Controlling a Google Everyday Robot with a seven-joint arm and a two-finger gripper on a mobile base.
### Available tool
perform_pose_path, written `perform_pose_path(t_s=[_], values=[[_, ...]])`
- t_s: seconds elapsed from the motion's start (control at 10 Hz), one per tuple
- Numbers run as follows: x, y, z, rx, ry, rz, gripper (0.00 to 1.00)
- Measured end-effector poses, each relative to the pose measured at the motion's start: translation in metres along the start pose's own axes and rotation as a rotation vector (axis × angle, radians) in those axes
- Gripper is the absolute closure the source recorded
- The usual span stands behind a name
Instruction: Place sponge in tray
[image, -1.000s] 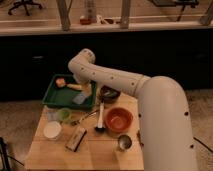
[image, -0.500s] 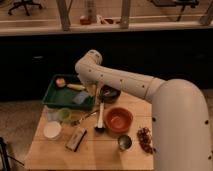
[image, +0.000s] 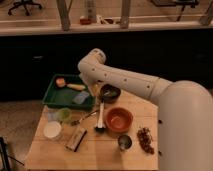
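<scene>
We are finding the small flat blue-grey sponge (image: 81, 97) lying inside the shallow dark green plastic tray (image: 52, 99), at its near right corner, so the placing looks done. The pincer (image: 93, 89) is hovering well above the tray's right rim, fingers apart and empty, likely because it has already let the sponge go. Compared with a second ago, it is drawing rightward off the tray, toward the dark round bowl (image: 110, 92)

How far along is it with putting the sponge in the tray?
Looks nearly finished. Done: the sponge lies flat inside the tray. In hand: nothing; the tool hangs open well above the tray's right rim. Left: probably just pulling the arm away.
</scene>
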Motion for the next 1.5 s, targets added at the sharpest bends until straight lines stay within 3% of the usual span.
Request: perform_pose_path(t_s=[0.6,1.5], values=[[0.012,0.015,-0.010,-0.005,-0.017,-0.015,0.20],[0.012,0.014,-0.010,-0.006,-0.018,-0.017,0.20]])
